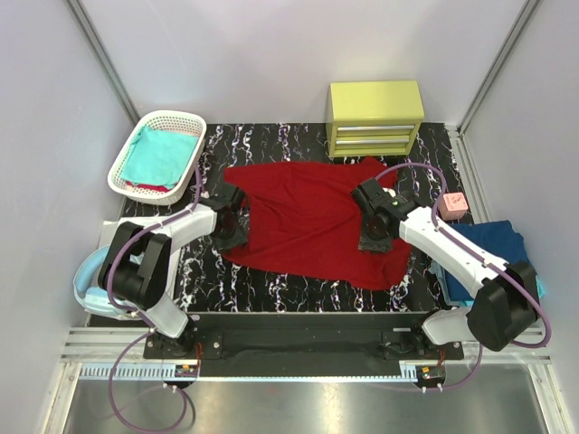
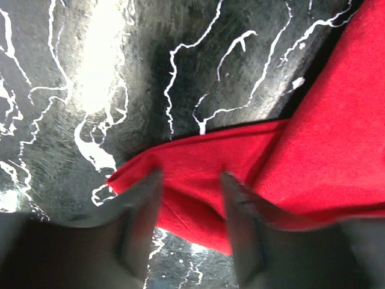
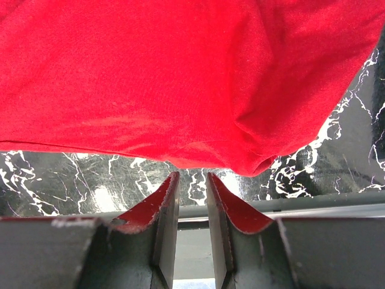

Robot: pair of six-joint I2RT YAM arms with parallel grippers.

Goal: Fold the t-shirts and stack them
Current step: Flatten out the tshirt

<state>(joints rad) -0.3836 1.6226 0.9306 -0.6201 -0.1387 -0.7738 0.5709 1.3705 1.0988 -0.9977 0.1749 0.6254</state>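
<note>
Dark red t-shirt (image 1: pixel 308 226) lies spread on the table (image 2: pixel 180 60); expect light, limp, clinging cloth. Left gripper (image 2: pixel 191 176): jaws half parted astride a folded edge, gripping nothing. Right gripper (image 3: pixel 192 176): jaws narrowly parted, empty, hem just ahead of its tips. Pinch doubled hems, where layers bunch

table (image 1: pixel 298 294): black marbled | dark red t-shirt (image 1: pixel 308 221): centre, spread | yellow drawer unit (image 1: pixel 375 117): far edge | pink block (image 1: pixel 454 205): right

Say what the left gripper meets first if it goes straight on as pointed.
The left gripper would probably meet the folded edge of the dark red soft cloth t-shirt first, with the black white-veined tabletop just beneath; depth is unclear.
</note>
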